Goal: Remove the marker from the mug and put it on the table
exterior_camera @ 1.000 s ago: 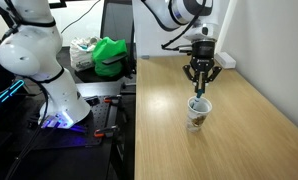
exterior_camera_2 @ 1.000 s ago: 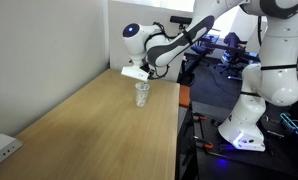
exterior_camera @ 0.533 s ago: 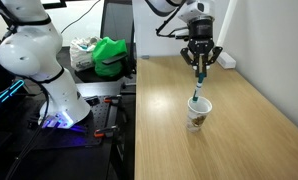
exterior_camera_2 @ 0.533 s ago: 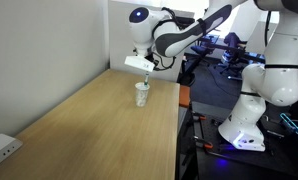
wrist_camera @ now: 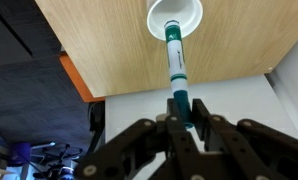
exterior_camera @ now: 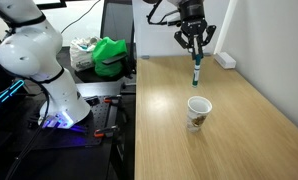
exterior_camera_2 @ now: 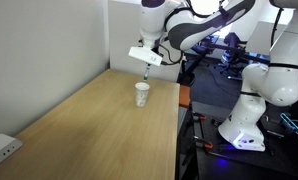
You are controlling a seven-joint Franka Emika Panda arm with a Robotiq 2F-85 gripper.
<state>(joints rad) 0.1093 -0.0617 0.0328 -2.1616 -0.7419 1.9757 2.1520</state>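
A: Marker [wrist_camera: 175, 65], appearance?

B: Thin stick. In the wrist view it has a teal-green end toward the mug [wrist_camera: 175, 15], a white middle band with small print too fine to read, then teal-green again up to the fingers.

A: Where is it?

B: It hangs upright in the air, clear of the mug's rim. In both exterior views its lower end sits above the cup with a gap between them: marker [exterior_camera: 196, 72] over mug [exterior_camera: 198, 110].

A: Gripper?

B: The gripper [wrist_camera: 182, 110] is clamped on the marker's upper end, with the fingers pressed in from both sides. It is also visible from outside [exterior_camera: 196, 52].

A: Mug?

B: White, upright on the light wood table [exterior_camera: 244, 130], with a greenish-brown print low on its side. The wrist view looks straight down into its open mouth, and the interior appears white.

A: Contact between marker and table?

B: None; the marker touches only the fingers.
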